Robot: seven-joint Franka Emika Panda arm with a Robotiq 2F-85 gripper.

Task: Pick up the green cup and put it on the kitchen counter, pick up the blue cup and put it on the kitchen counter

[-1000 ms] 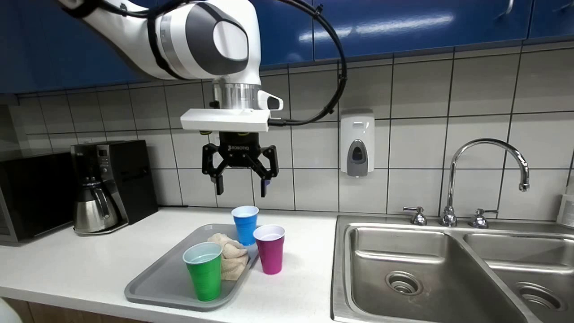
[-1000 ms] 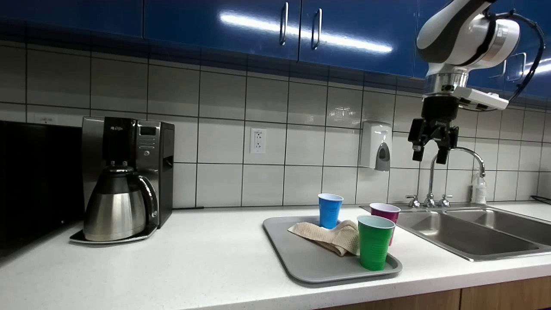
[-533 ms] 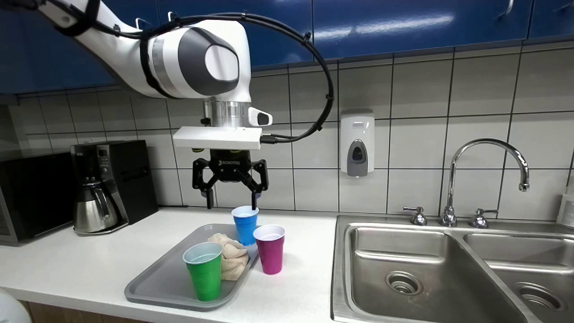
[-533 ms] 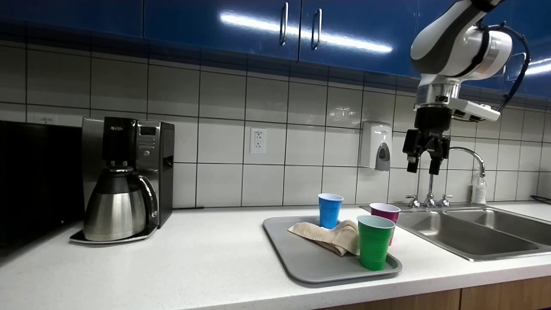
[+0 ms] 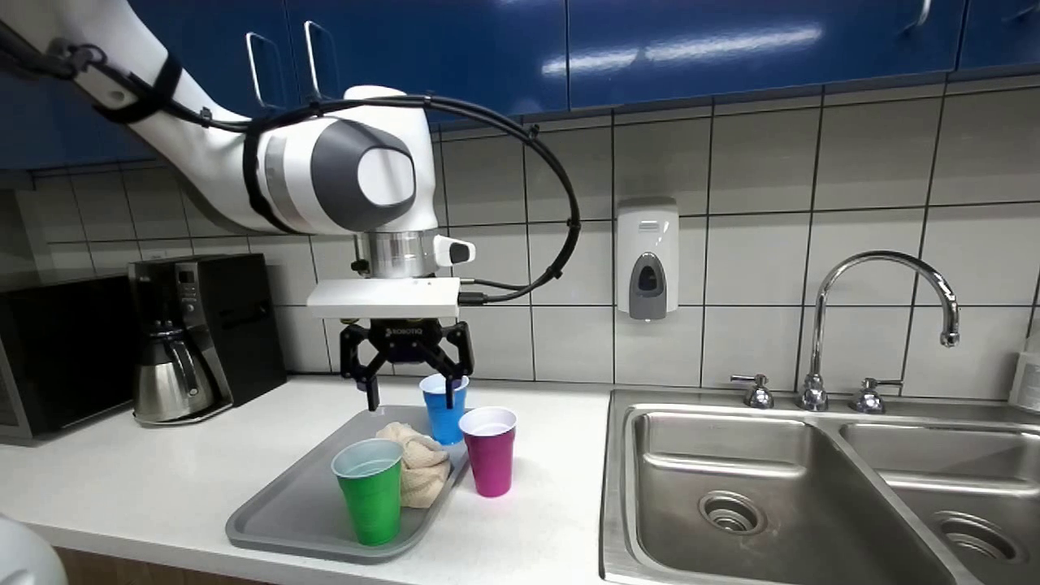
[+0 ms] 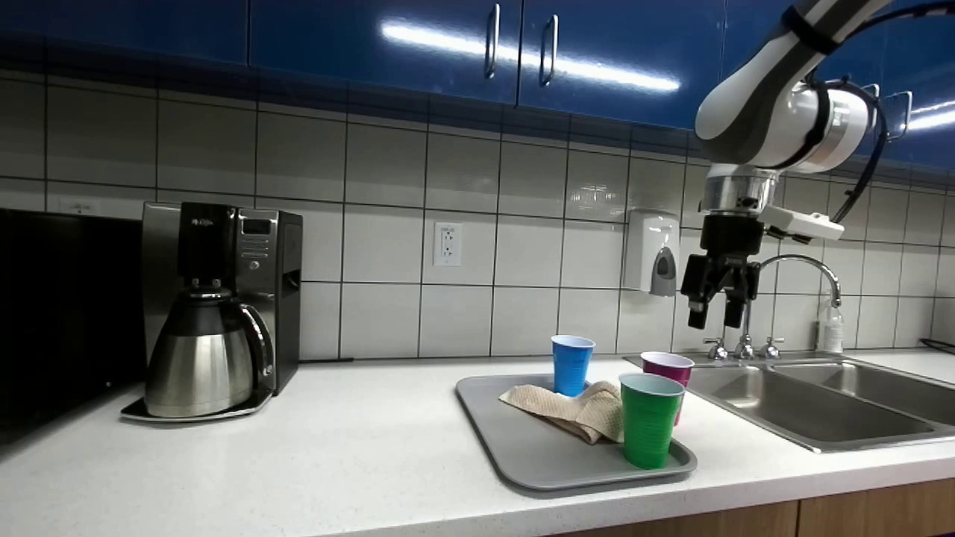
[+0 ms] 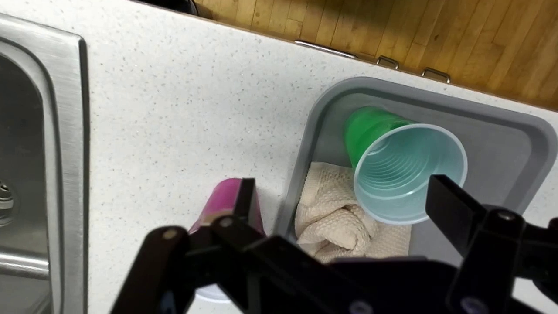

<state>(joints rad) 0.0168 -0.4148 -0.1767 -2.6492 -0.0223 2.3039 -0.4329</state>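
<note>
The green cup stands upright on the grey tray in both exterior views (image 5: 375,504) (image 6: 647,429); the wrist view looks into its open top (image 7: 405,170). The blue cup stands upright at the tray's back in both exterior views (image 5: 445,418) (image 6: 571,369); it does not show in the wrist view. My gripper hangs above the tray and cups, fingers pointing down, open and empty, touching nothing (image 5: 411,402) (image 6: 716,321). In the wrist view the gripper's fingers stand wide apart (image 7: 342,181). The kitchen counter is white (image 5: 561,479) (image 6: 336,462) (image 7: 187,96).
A purple cup (image 5: 490,463) stands on the counter beside the tray (image 5: 284,508). A crumpled beige cloth (image 5: 422,467) lies on the tray by the green cup. The steel double sink (image 5: 715,447) is on one side; the coffee maker (image 6: 209,350) is on the other.
The arm and gripper have come down steadily toward the tray and shifted a little left in both exterior views. The gripper stays open. The cups, cloth and tray have not moved.
</note>
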